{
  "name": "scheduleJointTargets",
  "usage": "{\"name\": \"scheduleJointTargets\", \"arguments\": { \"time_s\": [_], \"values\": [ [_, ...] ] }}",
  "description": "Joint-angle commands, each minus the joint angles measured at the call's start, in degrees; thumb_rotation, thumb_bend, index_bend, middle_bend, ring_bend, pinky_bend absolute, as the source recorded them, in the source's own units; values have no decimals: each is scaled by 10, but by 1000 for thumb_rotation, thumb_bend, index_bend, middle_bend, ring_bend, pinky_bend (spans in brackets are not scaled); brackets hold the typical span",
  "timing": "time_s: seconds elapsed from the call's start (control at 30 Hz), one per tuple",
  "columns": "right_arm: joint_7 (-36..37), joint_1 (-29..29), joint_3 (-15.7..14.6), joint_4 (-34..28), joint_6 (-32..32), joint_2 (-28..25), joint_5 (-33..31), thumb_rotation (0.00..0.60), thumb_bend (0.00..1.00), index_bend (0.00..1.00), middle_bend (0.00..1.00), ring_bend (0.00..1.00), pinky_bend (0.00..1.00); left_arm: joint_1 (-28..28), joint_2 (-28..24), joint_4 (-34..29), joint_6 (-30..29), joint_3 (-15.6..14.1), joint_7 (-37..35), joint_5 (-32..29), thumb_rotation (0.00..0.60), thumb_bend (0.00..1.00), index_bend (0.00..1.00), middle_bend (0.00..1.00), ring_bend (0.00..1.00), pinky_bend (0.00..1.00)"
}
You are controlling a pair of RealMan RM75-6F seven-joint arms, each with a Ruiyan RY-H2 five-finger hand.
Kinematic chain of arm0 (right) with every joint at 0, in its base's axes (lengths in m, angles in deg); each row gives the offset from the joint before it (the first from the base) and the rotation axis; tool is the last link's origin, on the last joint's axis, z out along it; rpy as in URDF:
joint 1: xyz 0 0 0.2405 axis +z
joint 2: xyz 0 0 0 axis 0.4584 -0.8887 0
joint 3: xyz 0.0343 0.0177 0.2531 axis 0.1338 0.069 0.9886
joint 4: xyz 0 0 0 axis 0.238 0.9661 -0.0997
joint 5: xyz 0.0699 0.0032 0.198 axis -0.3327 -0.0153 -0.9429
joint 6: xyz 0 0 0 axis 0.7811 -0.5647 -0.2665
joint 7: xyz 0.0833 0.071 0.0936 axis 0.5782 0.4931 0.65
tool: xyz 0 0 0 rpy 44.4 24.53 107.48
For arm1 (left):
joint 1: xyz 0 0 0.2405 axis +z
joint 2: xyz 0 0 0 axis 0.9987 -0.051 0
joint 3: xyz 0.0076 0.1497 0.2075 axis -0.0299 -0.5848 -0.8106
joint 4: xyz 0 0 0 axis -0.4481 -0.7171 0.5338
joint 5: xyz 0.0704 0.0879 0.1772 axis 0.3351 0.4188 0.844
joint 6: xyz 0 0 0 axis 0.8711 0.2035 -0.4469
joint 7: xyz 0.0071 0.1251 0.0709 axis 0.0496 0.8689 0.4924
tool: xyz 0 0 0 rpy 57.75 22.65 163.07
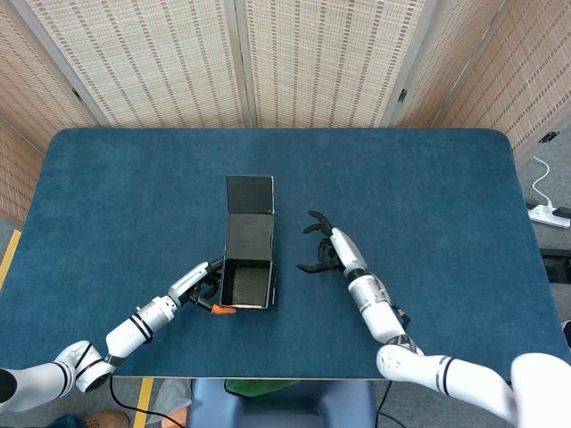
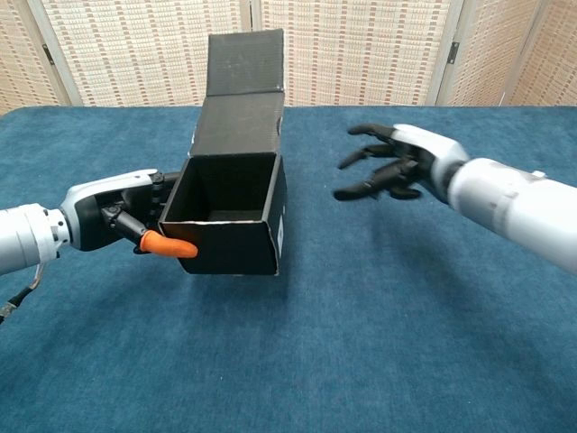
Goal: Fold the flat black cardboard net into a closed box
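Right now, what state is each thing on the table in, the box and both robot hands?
Box: folded up, top open, lid flap standing up behind it, not yet closed.
Left robot hand: grips the box's left wall, orange fingertip on its front.
Right robot hand: holds nothing, fingers spread, apart from the box on its right.
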Motion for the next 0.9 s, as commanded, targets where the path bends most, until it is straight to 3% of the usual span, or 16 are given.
{"name": "scheduleJointTargets", "arguments": {
  "time_s": [0.03,0.23,0.3,0.4,0.63,0.77,0.9],
  "values": [
    [-19,61,50,49,20,65,-47,600,0,97,249,659,1000,2,-22,-39,-9,0,31,6,600,214,526,527,646,889],
    [-17,118,112,76,16,111,-87,600,0,97,255,672,1000,-2,-33,-70,12,2,75,-3,600,215,524,526,646,888],
    [-5,126,130,61,30,111,-106,600,0,97,263,678,1000,-2,-33,-70,22,4,85,-11,600,214,523,526,646,888],
    [-4,123,133,16,38,92,-108,600,0,97,274,683,1000,-1,-30,-61,38,10,94,-29,600,214,522,526,646,888],
    [-10,95,100,-92,49,37,-89,600,0,97,324,704,1000,2,-25,-30,80,20,106,-63,600,215,519,526,646,889],
    [-59,101,55,-127,50,14,-67,600,0,103,346,720,1000,6,-18,-22,95,27,116,-78,600,215,517,526,647,889],
    [-146,117,8,-117,1,23,-39,600,0,107,355,732,1000,10,-7,-16,109,34,128,-92,600,214,515,525,646,889]
  ]
}}
